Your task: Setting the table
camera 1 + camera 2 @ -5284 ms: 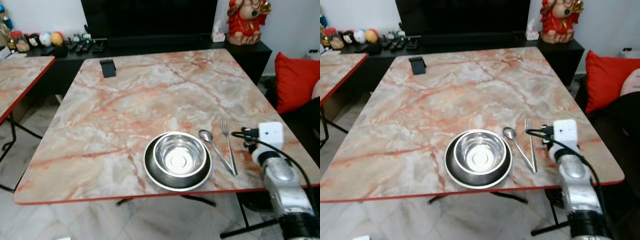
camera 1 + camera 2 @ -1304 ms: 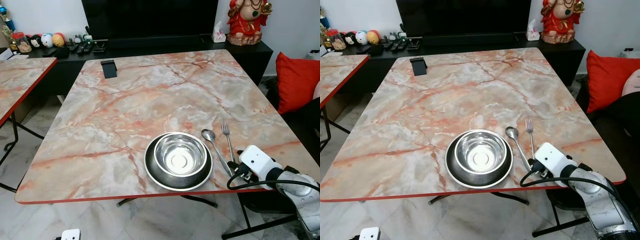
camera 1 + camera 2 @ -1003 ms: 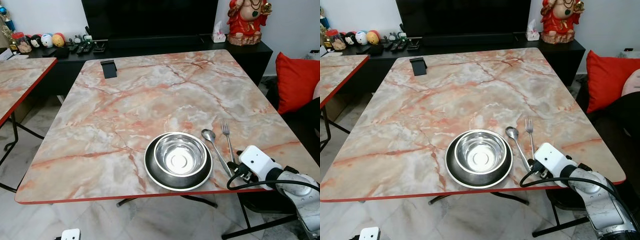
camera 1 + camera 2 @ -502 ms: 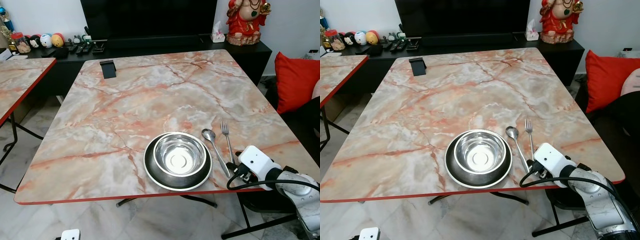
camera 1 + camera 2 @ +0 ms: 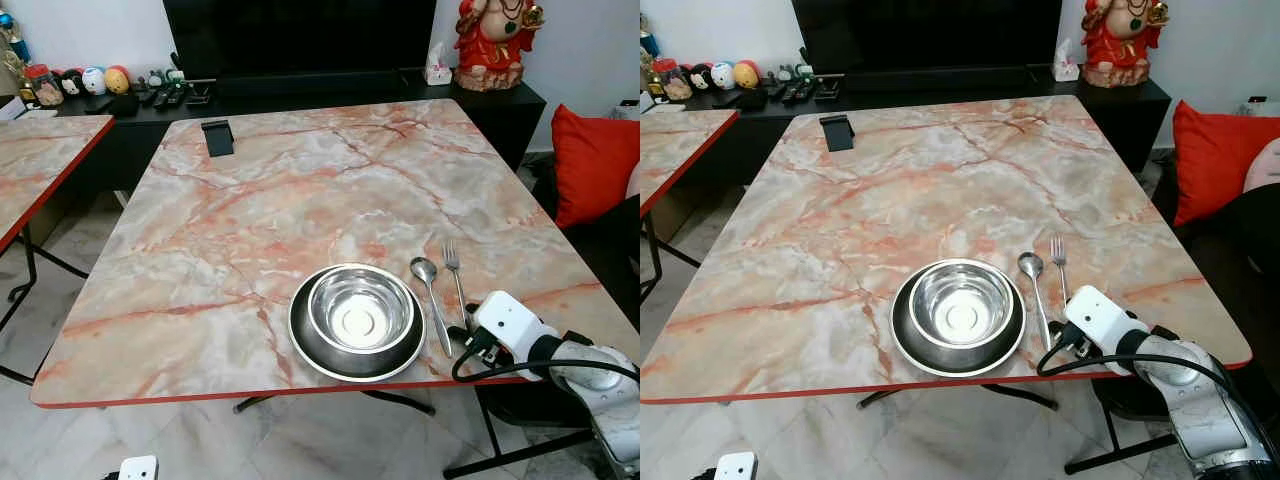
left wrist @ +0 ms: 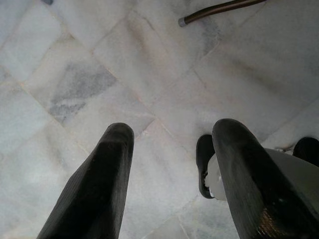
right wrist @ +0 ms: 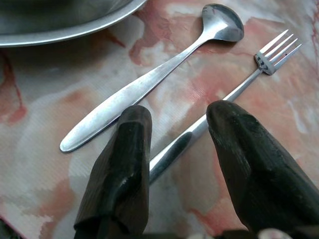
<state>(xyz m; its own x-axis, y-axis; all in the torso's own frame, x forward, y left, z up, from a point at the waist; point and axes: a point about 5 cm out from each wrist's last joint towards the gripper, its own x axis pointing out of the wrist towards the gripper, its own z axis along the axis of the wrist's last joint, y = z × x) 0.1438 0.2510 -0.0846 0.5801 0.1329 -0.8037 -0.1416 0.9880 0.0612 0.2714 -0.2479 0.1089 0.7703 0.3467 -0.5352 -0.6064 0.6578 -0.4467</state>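
Note:
A steel bowl (image 5: 360,308) sits inside a dark steel plate (image 5: 300,342) near the front edge of the marble table (image 5: 300,190). Just to their right lie a spoon (image 5: 432,300) and a fork (image 5: 455,285), side by side and nearly parallel. My right gripper (image 7: 182,117) is open low over the table, its fingers (image 7: 130,149) straddling the fork's handle (image 7: 172,149), with the spoon (image 7: 149,84) lying just outside one finger. Its white wrist camera (image 5: 508,320) covers it in the head views. My left gripper (image 6: 172,132) hangs open over the tiled floor.
A small black stand (image 5: 216,136) is on the table's far left corner. A second marble table (image 5: 40,150) stands to the left. A black console (image 5: 330,90) with a red statue (image 5: 495,40) runs along the back. A red cushion (image 5: 592,165) on a dark seat is at the right.
The spoon has swung straighter, its handle end now apart from the fork's handle. The right gripper has edged slightly left along the table's front edge.

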